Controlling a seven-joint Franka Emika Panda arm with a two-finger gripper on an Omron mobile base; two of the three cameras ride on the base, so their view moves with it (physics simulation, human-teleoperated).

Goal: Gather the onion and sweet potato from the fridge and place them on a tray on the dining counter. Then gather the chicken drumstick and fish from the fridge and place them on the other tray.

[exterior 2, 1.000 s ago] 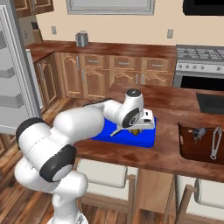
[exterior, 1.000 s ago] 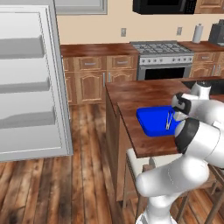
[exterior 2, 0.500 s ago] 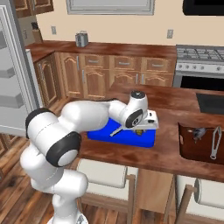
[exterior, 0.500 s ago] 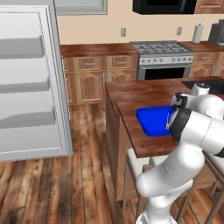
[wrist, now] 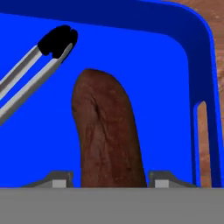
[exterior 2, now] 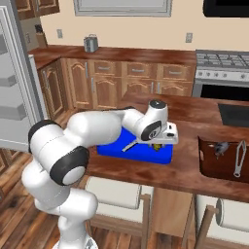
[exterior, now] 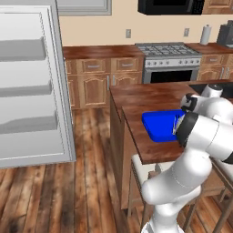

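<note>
Dark brown, the sweet potato (wrist: 107,131) now lies in the blue tray (wrist: 175,87), low in the middle of the hand view. The tool (exterior 2: 158,144) has widened around it and lets go. I judge this item delivered; metal tongs (wrist: 35,70) lie beside it.

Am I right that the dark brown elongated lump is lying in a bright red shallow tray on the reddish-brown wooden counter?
Not quite: the shallow tray is bright blue, not red. The hand view shows the dark brown elongated lump lying in it, and the right base view shows that tray on the reddish-brown wooden counter.
</note>
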